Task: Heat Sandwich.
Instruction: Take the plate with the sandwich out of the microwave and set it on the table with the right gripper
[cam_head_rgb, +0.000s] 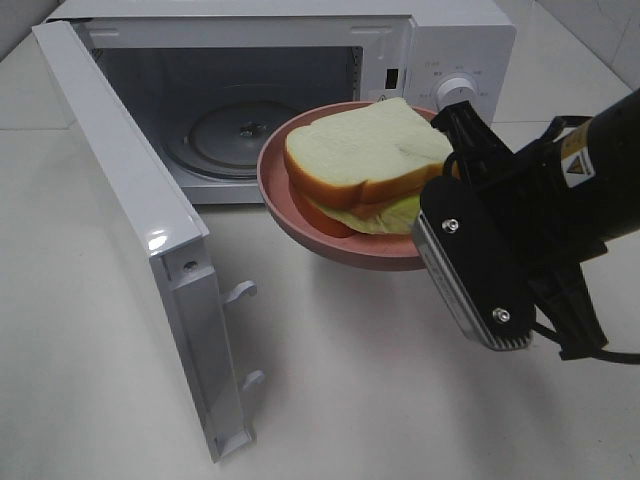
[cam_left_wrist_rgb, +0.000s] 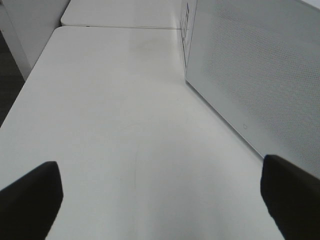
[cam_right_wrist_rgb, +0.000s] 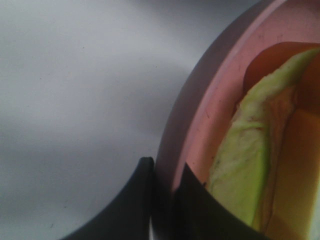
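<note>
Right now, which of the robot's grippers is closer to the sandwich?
The right one. The right gripper is clamped on the rim of the pink plate carrying the sandwich. The left gripper hangs open over bare table beside the microwave's outer wall, with no sandwich in its view.

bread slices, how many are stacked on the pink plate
2 show. The top slice lies uppermost on the pink plate; the bottom slice sits under the green filling. The right gripper covers the sandwich's right end, so more could be hidden.

Even bright light, soft shadows (right wrist view blurred).
</note>
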